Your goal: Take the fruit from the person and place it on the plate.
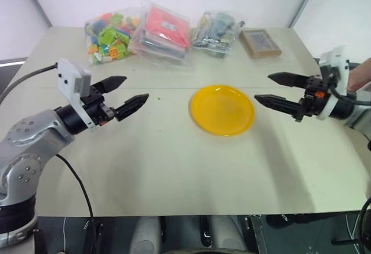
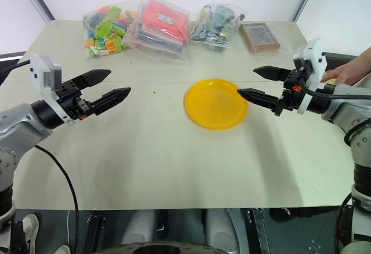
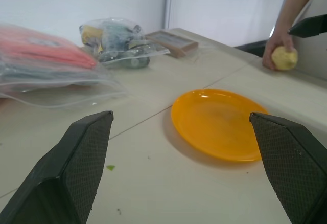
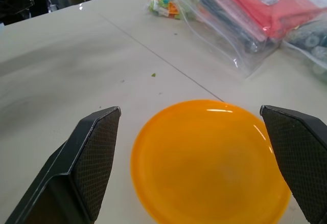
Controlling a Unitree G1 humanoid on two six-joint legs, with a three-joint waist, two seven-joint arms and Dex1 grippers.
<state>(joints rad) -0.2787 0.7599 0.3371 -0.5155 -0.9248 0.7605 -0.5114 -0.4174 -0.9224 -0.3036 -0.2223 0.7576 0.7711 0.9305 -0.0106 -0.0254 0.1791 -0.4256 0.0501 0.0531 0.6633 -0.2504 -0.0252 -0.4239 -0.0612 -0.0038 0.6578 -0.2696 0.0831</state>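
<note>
Black, pointed fingers of the left tool (image 1: pixel 123 93) stand spread and empty above the pale surface (image 1: pixel 145 161). The round bright yellow-orange plate (image 1: pixel 222 109) lies bare between both tools. The right tool (image 1: pixel 277 89) gapes too. Beyond it, the person's hand (image 3: pixel 276 47) holds the pale yellow-green bumpy fruit (image 3: pixel 284 59) on the surface edge.

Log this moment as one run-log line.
left gripper: open, empty | right gripper: open, empty | fruit: in person's hand | plate: empty

Beige table (image 1: pixel 174 167), three clear bags (image 1: pixel 164 31), framed box (image 1: pixel 260 42)
</note>
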